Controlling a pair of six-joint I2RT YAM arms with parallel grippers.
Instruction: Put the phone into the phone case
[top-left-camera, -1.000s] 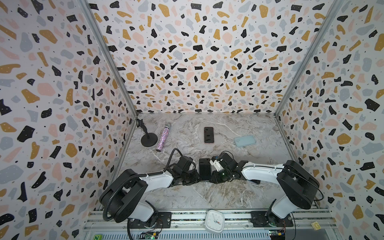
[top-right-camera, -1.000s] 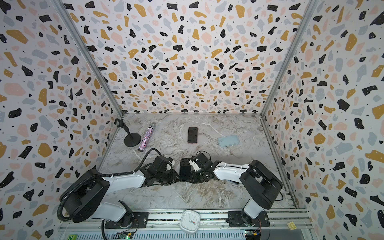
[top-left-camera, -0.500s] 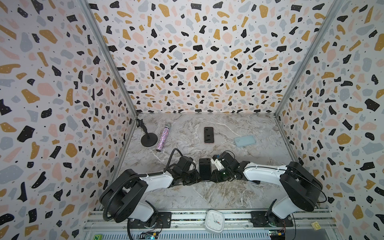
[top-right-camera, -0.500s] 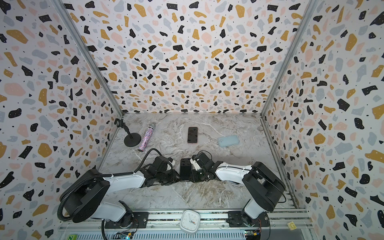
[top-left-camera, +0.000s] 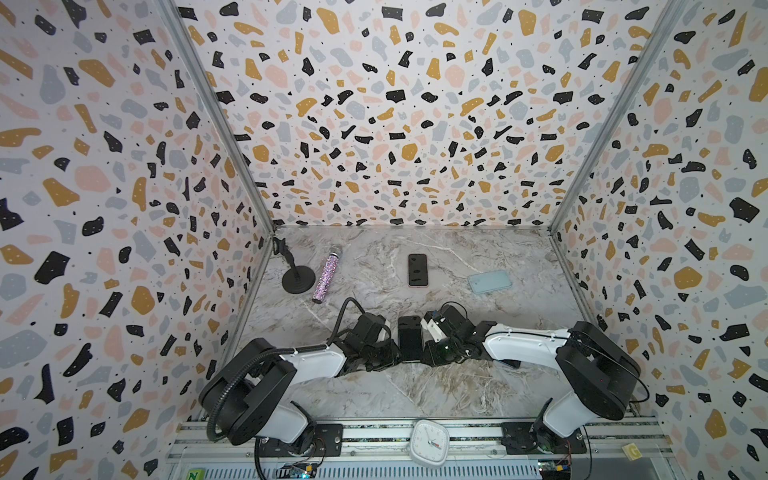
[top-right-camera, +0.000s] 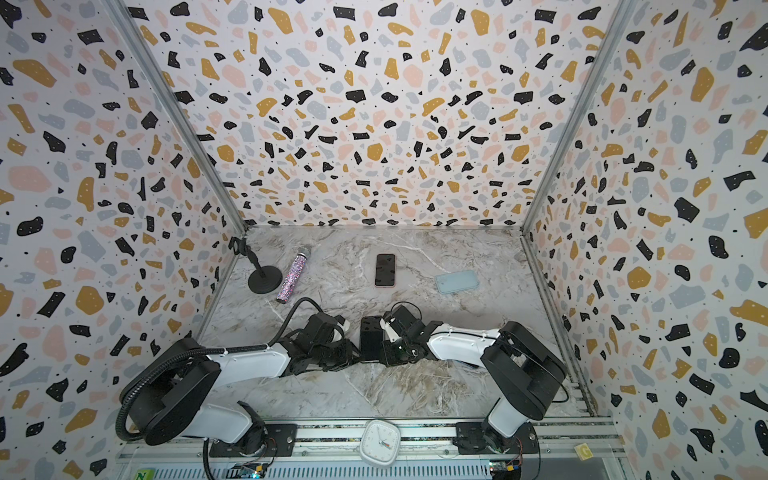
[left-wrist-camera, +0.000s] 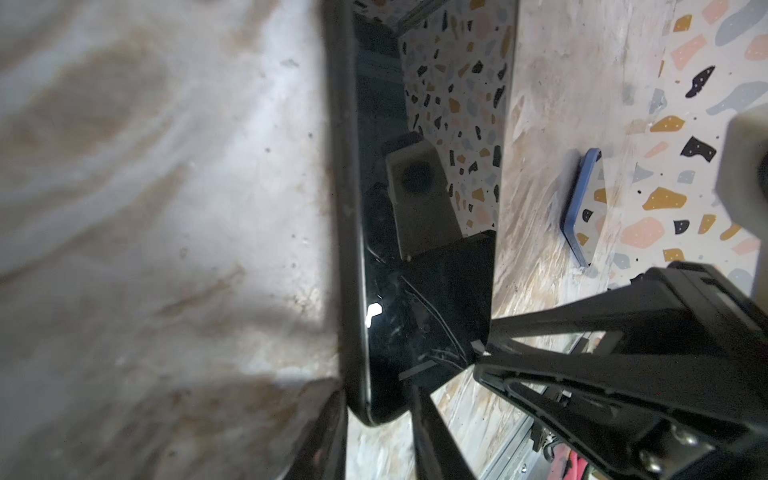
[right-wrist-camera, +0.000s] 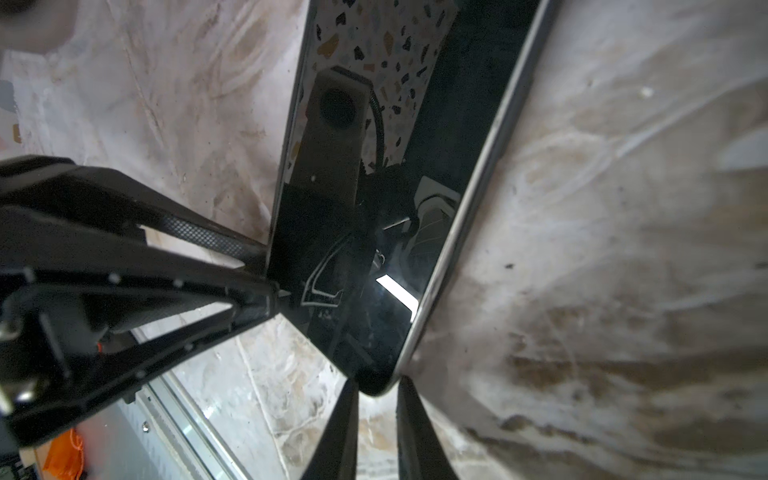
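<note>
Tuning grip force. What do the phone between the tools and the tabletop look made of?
The phone: glossy black face, likely glass, since it mirrors the wall pattern in both wrist views; rim partly silvery, perhaps metal. The tabletop: marble-patterned, matte and scuffed; stone or printed sheet, cannot tell.

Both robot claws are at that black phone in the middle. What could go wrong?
1. The left gripper and right gripper sit only at near corners of the phone, so it could twist or slip onto the table.
2. One side shows a black rim, the other a silver edge; it may be only half seated and could pop out.
</note>
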